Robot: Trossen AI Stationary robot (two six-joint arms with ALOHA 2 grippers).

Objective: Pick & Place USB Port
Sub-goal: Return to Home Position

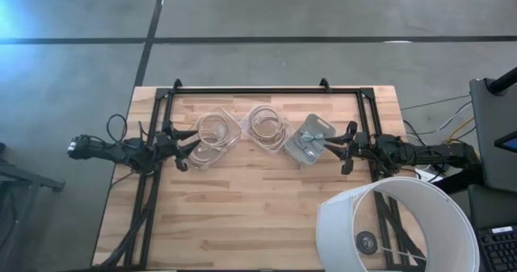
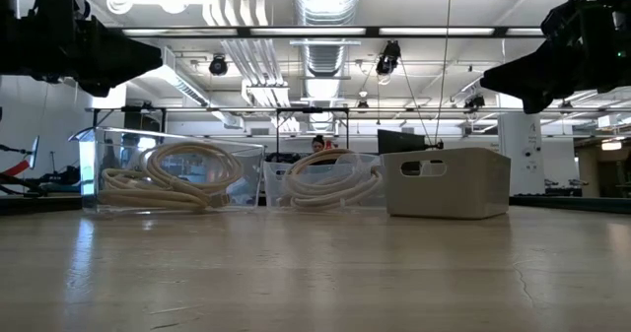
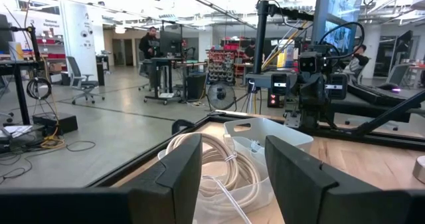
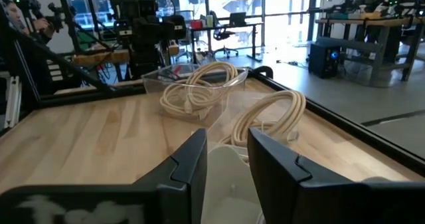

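The sorting looks finished: the charger cables (image 1: 311, 141) lie inside the white bin (image 1: 296, 135), which stands on the right part of the wooden bench (image 1: 258, 211) (their colours are too small to tell apart from above). The left gripper (image 1: 191, 148) hangs just beside the nearest clear container (image 1: 203, 147), and the right gripper (image 1: 339, 148) hangs just beside the white bin. Both have their fingers released and hold nothing; in the left wrist view the dark fingers (image 3: 176, 174) stand apart with only the containers visible between them, and in the right wrist view the fingers (image 4: 189, 164) show an empty gap. To return home well, I think each arm should draw back straight and level, away from the containers, with the fingers left released, so that no fingertip catches a rim or a cable loop; the right arm should also mind the large white round shade (image 1: 404, 193) standing near its side of the bench. The white bin is opaque plastic with smooth walls, rounded corners and a handle slot (image 2: 431, 166). The two clear containers are thin and glossy, and each holds a cream cable (image 2: 168, 174) wound into soft, thick loops. The bench top is pale plank wood with a fine grain.
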